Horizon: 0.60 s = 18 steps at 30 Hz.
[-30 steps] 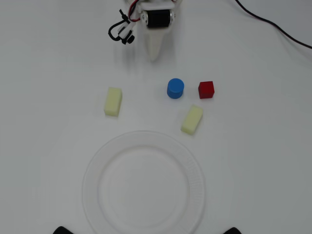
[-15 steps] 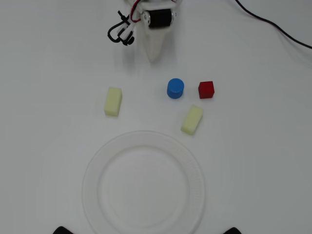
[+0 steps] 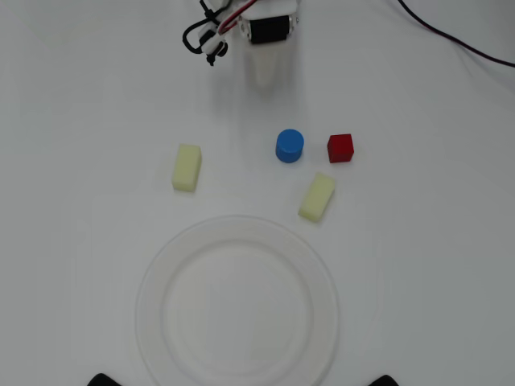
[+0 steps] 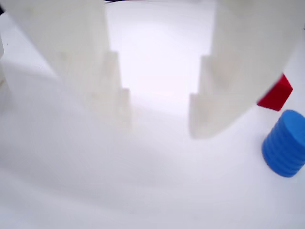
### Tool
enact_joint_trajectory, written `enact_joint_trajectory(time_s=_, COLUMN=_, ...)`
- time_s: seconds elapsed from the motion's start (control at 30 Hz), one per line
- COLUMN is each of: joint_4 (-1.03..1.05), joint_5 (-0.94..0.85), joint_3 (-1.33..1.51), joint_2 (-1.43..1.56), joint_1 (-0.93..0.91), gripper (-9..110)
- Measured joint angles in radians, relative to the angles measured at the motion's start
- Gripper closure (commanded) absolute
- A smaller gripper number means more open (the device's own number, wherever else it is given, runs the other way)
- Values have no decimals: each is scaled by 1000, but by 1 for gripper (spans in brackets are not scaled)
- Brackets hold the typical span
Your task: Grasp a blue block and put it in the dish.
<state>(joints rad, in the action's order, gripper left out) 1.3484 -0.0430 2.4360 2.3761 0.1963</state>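
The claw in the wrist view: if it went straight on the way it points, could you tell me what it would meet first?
Probably only bare table. The open claw has nothing between its fingers; the blue block and red cube sit off to the right in that view, seemingly outside its line, though depth is unclear.

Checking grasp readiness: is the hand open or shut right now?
Open. In the wrist view the hand shows a narrow gap of bare table between its two white fingers, nothing held; the blue block sits outside, to the right.
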Motion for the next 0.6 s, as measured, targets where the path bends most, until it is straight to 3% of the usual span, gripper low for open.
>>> enact_joint_trajectory(time_s=0.3, joint_4=-60, joint_5=77, joint_3=-186, joint_2=-291, joint_1=78, gripper=69)
enact_joint_trajectory(time_s=0.6, joint_4=-150, joint_5=97, joint_3=-304, joint_2=-488, joint_1=92, gripper=68)
